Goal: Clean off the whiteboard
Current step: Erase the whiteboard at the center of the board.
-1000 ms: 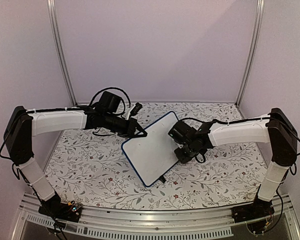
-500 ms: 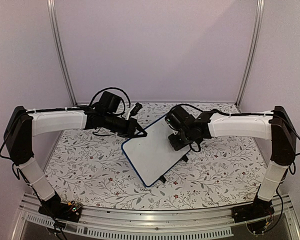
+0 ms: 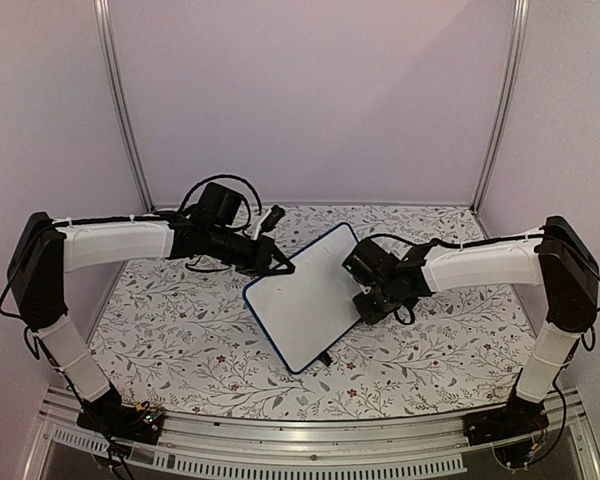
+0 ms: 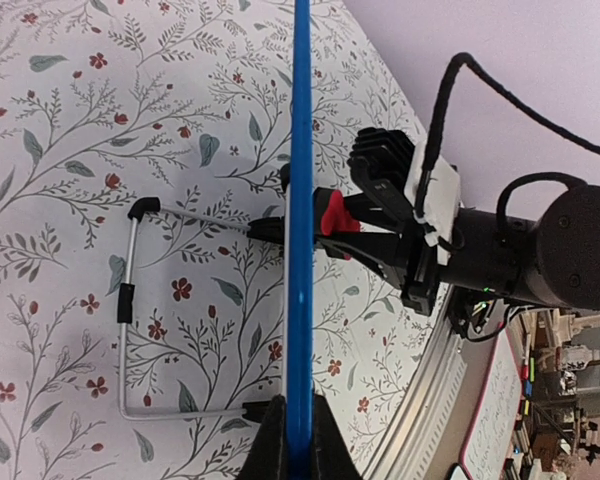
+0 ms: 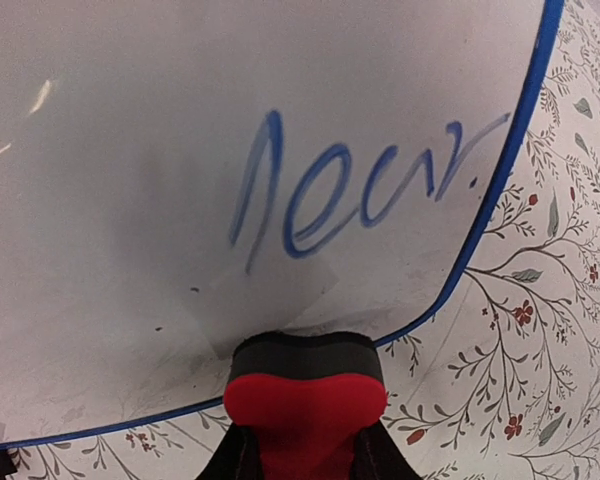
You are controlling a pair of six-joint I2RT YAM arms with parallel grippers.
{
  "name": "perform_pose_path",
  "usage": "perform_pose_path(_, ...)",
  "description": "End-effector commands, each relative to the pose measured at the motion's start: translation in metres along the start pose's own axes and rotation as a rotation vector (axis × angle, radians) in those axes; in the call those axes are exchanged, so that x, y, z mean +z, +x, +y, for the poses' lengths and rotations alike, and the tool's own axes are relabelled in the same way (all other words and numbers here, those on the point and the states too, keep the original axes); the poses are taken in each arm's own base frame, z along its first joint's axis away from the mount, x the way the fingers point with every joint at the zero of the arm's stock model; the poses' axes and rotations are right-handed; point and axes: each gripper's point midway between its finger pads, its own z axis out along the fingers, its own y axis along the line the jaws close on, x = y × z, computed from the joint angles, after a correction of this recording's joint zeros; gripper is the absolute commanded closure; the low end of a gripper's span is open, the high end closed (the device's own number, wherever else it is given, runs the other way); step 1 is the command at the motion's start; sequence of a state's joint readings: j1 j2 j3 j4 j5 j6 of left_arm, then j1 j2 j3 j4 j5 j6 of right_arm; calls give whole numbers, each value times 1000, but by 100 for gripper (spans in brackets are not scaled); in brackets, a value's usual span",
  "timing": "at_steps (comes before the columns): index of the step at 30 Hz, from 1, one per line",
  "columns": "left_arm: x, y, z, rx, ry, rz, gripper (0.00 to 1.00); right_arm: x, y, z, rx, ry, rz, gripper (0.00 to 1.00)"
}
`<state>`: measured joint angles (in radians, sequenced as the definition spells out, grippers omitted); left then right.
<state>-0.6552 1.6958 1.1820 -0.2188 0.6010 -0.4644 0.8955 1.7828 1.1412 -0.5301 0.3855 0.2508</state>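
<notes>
The whiteboard (image 3: 302,300) stands tilted at the table's middle, white with a thin blue frame. My left gripper (image 3: 283,268) is shut on its upper-left edge; in the left wrist view the blue frame (image 4: 300,200) runs edge-on between the fingertips of that gripper (image 4: 298,440). My right gripper (image 3: 366,298) is shut on a red eraser block (image 5: 305,400) with a black felt face, at the board's right edge. Blue marker writing (image 5: 360,190) shows on the board (image 5: 130,120) just beyond the eraser. The eraser also shows in the left wrist view (image 4: 332,212).
A bent wire stand (image 4: 130,300) lies on the flowered tablecloth (image 3: 180,330) behind the board. A metal rail (image 3: 310,440) runs along the near edge. Walls close the back and sides.
My right gripper with the eraser swept up over the board's upper right, then came back down to the right edge. The left arm and board have held still.
</notes>
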Motion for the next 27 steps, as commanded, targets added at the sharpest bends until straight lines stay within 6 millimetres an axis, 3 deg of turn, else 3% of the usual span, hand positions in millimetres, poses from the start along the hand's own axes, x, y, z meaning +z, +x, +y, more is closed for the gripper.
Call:
perform_pose_path(1, 6, 8, 1, 1, 6, 19, 100, -9, -31, 5, 24, -26, -60, 75)
perform_pose_path(6, 6, 7, 1, 3, 3, 18, 100, -23, -68, 2, 11, -11, -122, 75)
perform_pose_path(9, 5, 7, 0, 5, 4, 16, 100, -23, -79, -2, 16, -10, -136, 75)
perform_pose_path(13, 4, 6, 0, 7, 5, 13, 100, -13, -69, -4, 8, -2, -104, 75)
perform_pose_path(22, 3, 6, -2, 5, 12, 13, 100, 1, -23, -6, 19, -10, -23, 76)
perform_pose_path(27, 4, 7, -2, 4, 14, 16, 100, -3, -18, -8, 34, -16, -23, 76)
